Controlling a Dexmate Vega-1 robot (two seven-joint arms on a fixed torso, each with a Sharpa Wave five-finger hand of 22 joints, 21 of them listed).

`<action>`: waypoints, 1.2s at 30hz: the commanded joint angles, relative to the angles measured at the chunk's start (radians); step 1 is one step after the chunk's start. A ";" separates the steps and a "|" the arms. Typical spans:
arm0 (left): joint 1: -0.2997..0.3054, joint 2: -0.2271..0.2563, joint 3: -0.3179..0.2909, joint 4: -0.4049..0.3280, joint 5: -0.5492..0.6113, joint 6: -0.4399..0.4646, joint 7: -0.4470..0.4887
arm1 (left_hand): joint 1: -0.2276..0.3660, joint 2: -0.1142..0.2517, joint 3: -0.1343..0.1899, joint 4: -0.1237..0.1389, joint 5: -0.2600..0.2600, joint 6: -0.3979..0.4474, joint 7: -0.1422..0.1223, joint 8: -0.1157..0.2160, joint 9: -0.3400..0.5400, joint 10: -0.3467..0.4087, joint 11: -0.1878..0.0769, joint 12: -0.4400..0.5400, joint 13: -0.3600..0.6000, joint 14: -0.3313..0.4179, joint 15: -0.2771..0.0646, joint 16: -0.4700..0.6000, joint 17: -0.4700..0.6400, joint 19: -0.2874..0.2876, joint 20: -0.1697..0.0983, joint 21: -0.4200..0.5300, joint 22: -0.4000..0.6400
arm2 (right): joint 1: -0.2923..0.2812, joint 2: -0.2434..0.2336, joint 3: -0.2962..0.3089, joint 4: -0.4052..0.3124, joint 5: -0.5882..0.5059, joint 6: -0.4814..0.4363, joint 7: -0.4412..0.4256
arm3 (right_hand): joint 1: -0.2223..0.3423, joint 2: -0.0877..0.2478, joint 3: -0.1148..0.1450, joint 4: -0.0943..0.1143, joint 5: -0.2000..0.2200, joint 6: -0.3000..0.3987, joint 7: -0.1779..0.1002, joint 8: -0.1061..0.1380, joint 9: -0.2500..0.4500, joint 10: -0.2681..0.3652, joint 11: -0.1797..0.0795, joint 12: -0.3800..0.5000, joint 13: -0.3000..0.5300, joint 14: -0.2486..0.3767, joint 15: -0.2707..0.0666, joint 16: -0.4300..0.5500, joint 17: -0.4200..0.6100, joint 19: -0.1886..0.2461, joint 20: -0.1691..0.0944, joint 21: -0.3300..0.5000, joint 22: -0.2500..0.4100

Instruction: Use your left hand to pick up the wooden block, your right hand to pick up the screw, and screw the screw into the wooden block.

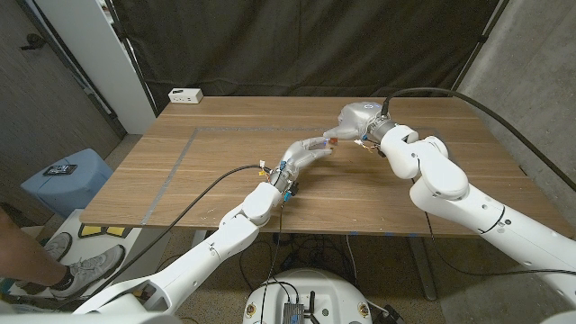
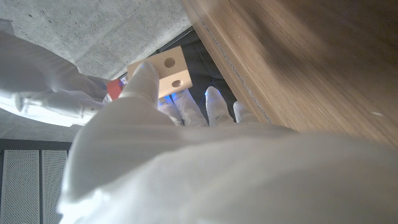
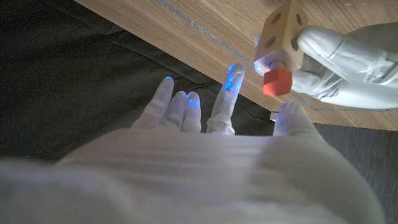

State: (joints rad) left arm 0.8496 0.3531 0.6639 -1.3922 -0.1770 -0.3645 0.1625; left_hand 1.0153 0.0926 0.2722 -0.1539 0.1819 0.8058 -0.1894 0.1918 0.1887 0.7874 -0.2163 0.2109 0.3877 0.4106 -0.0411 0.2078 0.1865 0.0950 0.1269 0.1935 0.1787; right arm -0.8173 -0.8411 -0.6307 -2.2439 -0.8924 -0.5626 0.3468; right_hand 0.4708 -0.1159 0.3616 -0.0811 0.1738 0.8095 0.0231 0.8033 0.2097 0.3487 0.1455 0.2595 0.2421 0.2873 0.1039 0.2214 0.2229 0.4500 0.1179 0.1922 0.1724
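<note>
My left hand (image 1: 306, 155) holds the wooden block (image 2: 168, 70) up over the middle of the table, gripping it at one side. The block (image 3: 278, 30) is pale with round holes. A screw with a red square head (image 3: 277, 82) sticks out of one face of it. The red head (image 2: 113, 89) also peeks out behind my left hand's fingers (image 2: 144, 78). My right hand (image 1: 356, 117) hovers just beyond the block, its fingers (image 3: 227, 93) spread on either side of the red head with small gaps and holding nothing. The left hand (image 3: 345, 56) faces it.
A wooden table (image 1: 225, 171) carries a grey tape outline (image 1: 184, 148) on its left half. A white power strip (image 1: 185, 94) lies at the far left corner. A blue bin (image 1: 65, 175) stands on the floor to the left, and a person's shoe (image 1: 76, 270) is beside it.
</note>
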 commanded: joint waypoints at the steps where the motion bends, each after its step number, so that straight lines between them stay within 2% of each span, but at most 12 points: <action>1: 0.000 0.000 0.000 -0.001 -0.002 0.002 -0.003 | 0.004 0.008 0.010 0.001 0.004 0.005 0.001 0.007 0.001 0.009 -0.001 0.005 0.003 0.008 -0.080 -0.002 -0.001 -0.002 0.007 0.009 0.003 | -0.014 -0.018 0.031 -0.027 0.042 0.028 0.002 | -0.010 0.005 -0.007 -0.006 0.002 -0.049 0.014 -0.028 -0.004 -0.018 0.013 -0.012 0.004 -0.008 0.016 -0.005 -0.002 -0.018 0.007 -0.005 0.002; 4: -0.002 -0.001 0.000 0.000 -0.002 0.003 -0.004 | 0.004 0.009 0.011 0.002 0.004 0.005 0.002 0.008 0.001 0.009 0.000 0.006 0.003 0.008 -0.079 -0.003 -0.001 -0.001 0.007 0.009 0.003 | -0.019 -0.023 0.039 -0.032 0.055 0.038 -0.006 | -0.013 0.010 -0.008 -0.008 0.003 -0.082 0.017 -0.047 -0.007 -0.030 0.018 -0.018 0.006 -0.019 0.024 -0.010 -0.004 -0.028 0.013 -0.006 0.002; 6: -0.003 -0.002 0.001 0.000 -0.002 0.005 -0.004 | 0.003 0.009 0.011 0.002 0.004 0.005 0.002 0.007 0.001 0.010 0.000 0.006 0.004 0.008 -0.078 -0.003 -0.001 -0.002 0.007 0.009 0.003 | -0.021 -0.028 0.045 -0.035 0.068 0.047 -0.008 | -0.015 0.013 -0.009 -0.012 0.003 -0.123 0.020 -0.070 -0.010 -0.042 0.023 -0.023 0.007 -0.029 0.027 -0.014 -0.005 -0.037 0.016 -0.007 0.002; 10: -0.005 -0.003 0.002 0.002 -0.004 0.007 -0.007 | 0.003 0.009 0.012 0.002 0.004 0.003 0.001 0.006 0.001 0.009 0.000 0.005 0.003 0.008 -0.078 -0.003 -0.001 -0.002 0.007 0.009 0.003 | -0.026 -0.043 0.055 -0.041 0.088 0.070 -0.015 | -0.013 0.018 -0.007 -0.015 0.005 -0.154 0.029 -0.090 -0.012 -0.053 0.028 -0.027 0.008 -0.039 0.033 -0.018 -0.007 -0.048 0.017 -0.008 0.001; 13: -0.008 -0.005 0.003 0.004 -0.005 0.008 -0.010 | 0.003 0.009 0.013 0.002 0.004 0.004 0.002 0.007 0.001 0.008 0.000 0.005 0.003 0.008 -0.079 -0.003 -0.001 -0.002 0.007 0.009 0.003 | -0.027 -0.054 0.057 -0.048 0.092 0.080 -0.010 | -0.009 0.026 -0.004 -0.020 0.006 -0.183 0.024 -0.110 -0.014 -0.066 0.027 -0.031 0.009 -0.053 0.037 -0.022 -0.009 -0.065 0.016 -0.011 0.001; 19: -0.012 -0.005 0.005 0.008 -0.006 0.012 -0.012 | 0.003 0.009 0.015 0.002 0.004 0.004 0.001 0.007 0.001 0.009 0.000 0.005 0.003 0.007 -0.078 -0.004 -0.001 -0.002 0.007 0.009 0.002 | -0.030 -0.072 0.067 -0.054 0.105 0.102 -0.004 | -0.002 0.038 0.001 -0.032 0.011 -0.261 0.038 -0.162 -0.016 -0.115 0.035 -0.046 0.012 -0.088 0.048 -0.030 -0.012 -0.097 0.019 -0.011 0.001; 27: -0.016 -0.008 0.005 0.015 -0.008 0.013 -0.013 | 0.004 0.008 0.016 0.001 0.004 0.005 0.000 0.007 0.001 0.009 -0.001 0.005 0.004 0.007 -0.079 -0.004 -0.002 -0.002 0.008 0.009 0.002 | -0.043 -0.094 0.090 -0.051 0.135 0.144 -0.029 | 0.014 0.046 0.011 -0.045 0.016 -0.295 0.022 -0.188 -0.017 -0.140 0.039 -0.051 0.013 -0.100 0.048 -0.029 -0.015 -0.106 0.020 -0.008 0.001; 30: -0.018 -0.009 0.005 0.017 -0.008 0.013 -0.012 | 0.003 0.008 0.016 0.001 0.004 0.005 0.000 0.007 0.001 0.009 -0.001 0.005 0.004 0.007 -0.079 -0.004 -0.001 -0.002 0.008 0.009 0.002 | -0.043 -0.100 0.096 -0.051 0.143 0.155 -0.031 | 0.032 0.053 0.020 -0.056 0.019 -0.309 -0.007 -0.200 -0.017 -0.149 0.036 -0.052 0.014 -0.103 0.046 -0.028 -0.016 -0.108 0.019 -0.006 0.001; 36: -0.022 -0.011 0.006 0.025 -0.010 0.012 -0.015 | 0.003 0.007 0.017 0.001 0.004 0.005 0.001 0.007 0.001 0.009 -0.001 0.005 0.004 0.008 -0.079 -0.004 -0.001 -0.002 0.009 0.009 0.002 | -0.041 -0.113 0.104 -0.044 0.155 0.181 -0.031 | 0.063 0.058 0.036 -0.073 0.022 -0.338 -0.037 -0.222 -0.017 -0.165 0.026 -0.053 0.015 -0.109 0.042 -0.027 -0.018 -0.112 0.018 -0.005 0.000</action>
State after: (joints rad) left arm 0.8345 0.3457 0.6684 -1.3784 -0.1846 -0.3525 0.1508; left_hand 1.0156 0.0920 0.2786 -0.1528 0.1792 0.8035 -0.1880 0.1919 0.1888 0.7892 -0.2183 0.2112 0.3878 0.4105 -0.0412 0.2078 0.1813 0.0950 0.1268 0.1935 0.1787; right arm -0.8550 -0.9297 -0.5456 -2.2934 -0.7636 -0.4258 0.3241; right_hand 0.5131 -0.0595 0.3930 -0.1438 0.1855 0.4749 0.0023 0.5878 0.1905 0.1902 0.1747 0.2070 0.2534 0.1865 0.1459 0.1912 0.2043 0.3409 0.1376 0.1845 0.1725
